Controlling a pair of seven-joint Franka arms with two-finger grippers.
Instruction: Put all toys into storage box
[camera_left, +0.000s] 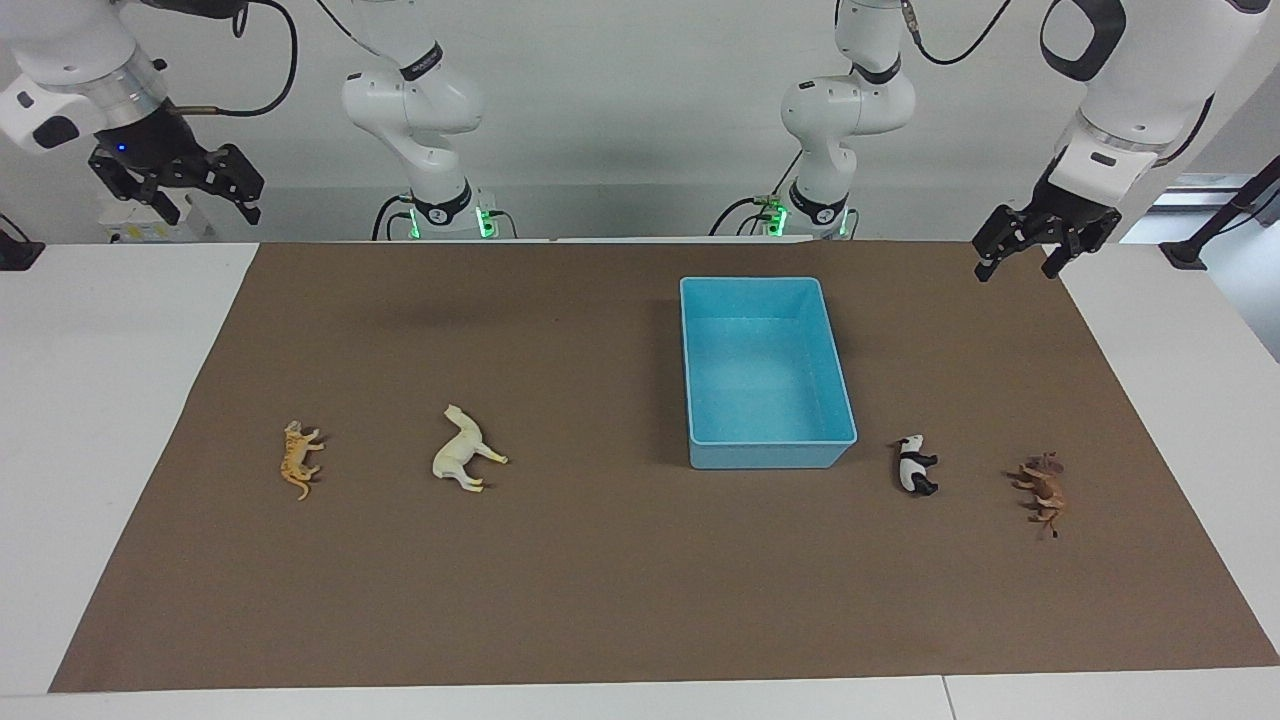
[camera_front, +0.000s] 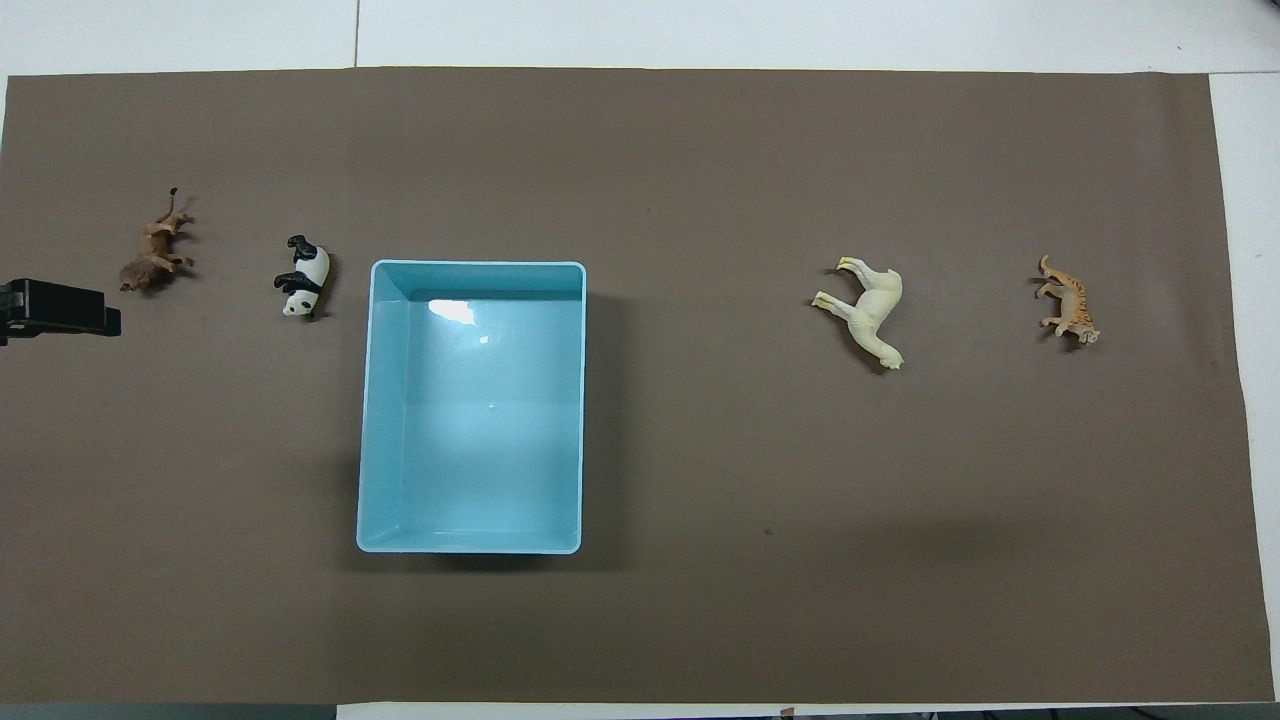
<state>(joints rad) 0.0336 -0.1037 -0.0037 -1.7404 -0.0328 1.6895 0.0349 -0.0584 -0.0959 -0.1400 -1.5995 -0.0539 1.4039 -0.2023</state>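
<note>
- Storage box (camera_left: 766, 372), a light blue rectangular plastic bin with low walls, sits empty on the brown mat (camera_left: 600, 600).
- One orange tiger figurine (camera_left: 299, 457) and one cream-white horse figurine (camera_left: 464, 450) lie toward the right arm's end from the box; one black-and-white panda figurine (camera_left: 915, 465) and one brown maned lion figurine (camera_left: 1041, 486) lie toward the left arm's end.
- Four toys, one box.
- Left gripper (camera_left: 1030, 258) and right gripper (camera_left: 205, 190) hang raised, fingers spread, holding nothing.
- Risk: the figurines lie flat on their sides, so a pinch may slip off them or press into the mat.

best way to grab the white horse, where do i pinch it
The white horse lies flat on its side, so come straight down and pinch across the torso, one finger at the back, one at the belly between the legs. The right gripper is probably better placed.
</note>
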